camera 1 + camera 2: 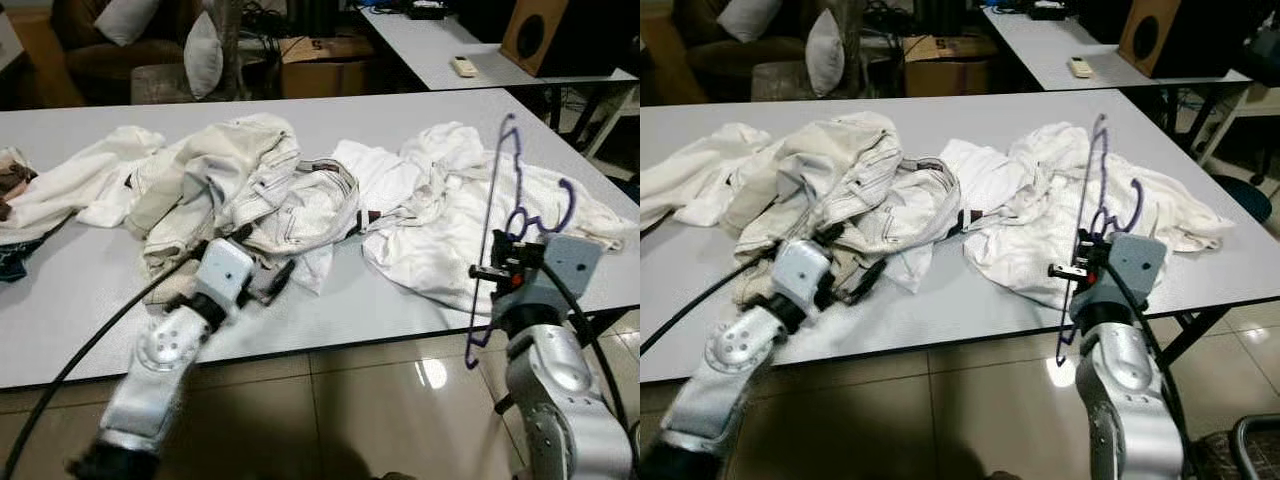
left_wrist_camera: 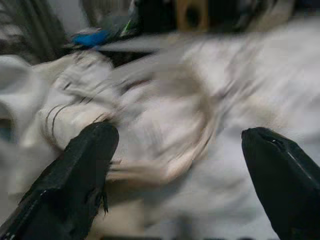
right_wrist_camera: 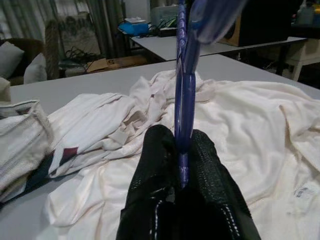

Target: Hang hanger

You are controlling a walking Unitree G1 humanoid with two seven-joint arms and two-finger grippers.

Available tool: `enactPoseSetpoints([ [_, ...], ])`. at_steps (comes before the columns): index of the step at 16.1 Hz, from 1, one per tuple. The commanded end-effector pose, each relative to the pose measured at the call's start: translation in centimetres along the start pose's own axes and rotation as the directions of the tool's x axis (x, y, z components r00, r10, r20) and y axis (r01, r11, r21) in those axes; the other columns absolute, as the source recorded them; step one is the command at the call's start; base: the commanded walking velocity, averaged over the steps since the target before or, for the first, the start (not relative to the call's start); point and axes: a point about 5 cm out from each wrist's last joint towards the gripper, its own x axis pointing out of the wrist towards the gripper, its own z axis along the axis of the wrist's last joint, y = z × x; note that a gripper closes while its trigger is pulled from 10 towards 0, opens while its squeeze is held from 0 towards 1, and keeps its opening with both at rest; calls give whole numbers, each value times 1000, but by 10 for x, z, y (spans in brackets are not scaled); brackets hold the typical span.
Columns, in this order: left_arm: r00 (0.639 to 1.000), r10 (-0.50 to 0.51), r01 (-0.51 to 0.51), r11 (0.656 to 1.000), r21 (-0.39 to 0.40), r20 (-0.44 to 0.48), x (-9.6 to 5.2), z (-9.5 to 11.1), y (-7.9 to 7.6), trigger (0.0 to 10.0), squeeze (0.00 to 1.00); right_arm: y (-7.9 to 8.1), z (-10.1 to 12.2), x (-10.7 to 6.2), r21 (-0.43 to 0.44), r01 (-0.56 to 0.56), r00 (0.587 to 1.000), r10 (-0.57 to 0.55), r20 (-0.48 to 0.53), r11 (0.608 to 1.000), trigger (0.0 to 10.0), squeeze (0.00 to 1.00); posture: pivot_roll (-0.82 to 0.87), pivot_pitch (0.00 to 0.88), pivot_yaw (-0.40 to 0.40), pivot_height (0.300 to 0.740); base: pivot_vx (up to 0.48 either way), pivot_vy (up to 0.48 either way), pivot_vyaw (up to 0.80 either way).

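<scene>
the purple hanger [image 1: 493, 240] stands nearly upright at the near right edge of the grey table [image 1: 400, 110], its long axis running top to bottom with a slight lean, one end reaching up over the white clothes and the other dropping below the table edge toward the tiled floor [image 1: 380, 400]; its curled hook part juts out toward the robot's right. there is one hanger. the right gripper [image 3: 182, 150] has its two black fingers pressed together on the hanger's thin bar, which the right wrist view shows rising straight out from between them. the right arm comes up from the lower right, bent so the wrist sits level with the table edge, fingers aimed forward over the table. the left gripper [image 2: 175, 150] is spread wide with nothing between its fingers, and hangs just above the striped cream garment [image 1: 290, 200]; the left wrist view is blurred. the left arm slants up from the lower left, wrist over the near part of the table. the clothes lie in about three heaps: a beige and cream heap [image 1: 200, 170] at left centre, a white heap [image 1: 440, 200] at right beside the hanger, and a smaller white piece [image 1: 70, 185] at far left. one black cable [image 1: 90, 345] trails along the left arm. beyond, a second table [image 1: 440, 45] carries one wooden speaker [image 1: 535, 35] and one small remote [image 1: 464, 66].
</scene>
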Motion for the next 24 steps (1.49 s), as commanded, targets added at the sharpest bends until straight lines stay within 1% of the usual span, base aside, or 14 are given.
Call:
enactPoseSetpoints([
  [1,997,-36,43,992,-116,61,-2,8,-7,10000,0,3,4,3,1,-11,1000,11,21,1000,10000,0,-103,13,-22,740,0,0,0],
  [2,991,-69,90,977,-193,113,-5,14,-14,10000,55,5,4,4,2,-14,1000,14,22,1000,10000,0,-101,20,-19,740,0,0,0],
  [3,985,-95,126,967,-221,147,-8,18,-17,10000,1000,6,5,4,4,-17,1000,17,24,1000,10000,0,-98,21,-19,740,0,0,0],
  [5,968,-165,206,954,-219,191,-14,30,-22,10000,1000,8,4,4,20,-20,999,19,29,1000,10000,0,-84,23,-17,740,0,0,0],
  [7,996,-50,59,990,-130,72,-8,20,-8,10000,1000,9,2,5,28,-25,999,24,28,999,10000,0,-76,22,-22,740,0,0,0],
  [8,999,32,-32,992,-123,0,-5,11,0,10000,1000,9,1,6,26,-24,999,24,24,999,10000,0,-70,21,-31,740,0,0,0],
  [9,996,89,-86,985,-152,11,-5,11,1,10000,1000,8,1,7,22,-25,999,24,22,999,10000,0,-72,21,-32,740,0,0,0],
  [13,996,82,-87,976,-200,-33,-7,4,-8,10000,976,10,1,9,24,-28,999,27,27,999,10000,0,-67,17,-36,740,0,0,0],
  [14,996,67,-78,974,-212,-61,-4,-1,-8,10000,27,13,0,10,28,-34,999,33,29,999,10000,0,-65,13,-33,740,0,0,0],
  [18,996,-34,12,968,-251,-84,5,-3,-17,10000,0,14,0,10,36,-33,999,32,31,999,10000,0,-62,8,-22,740,0,0,0],
  [21,988,18,-54,970,-238,-151,22,-12,-8,10000,0,15,0,10,43,-26,999,25,36,999,10000,0,-63,9,-19,740,0,0,0],
  [22,988,19,-59,964,-258,-155,29,-12,-5,8667,0,15,-1,10,44,-25,999,24,35,999,10000,0,-62,10,-18,740,0,0,0],
  [23,984,12,-59,964,-261,-180,34,-13,-4,5765,0,15,-1,10,45,-24,999,22,35,999,10000,0,-63,10,-16,740,0,0,0],
  [24,976,7,-61,969,-238,-220,38,-16,-4,4941,0,15,-1,10,46,-22,999,20,36,999,10000,0,-66,11,-12,740,0,0,0],
])
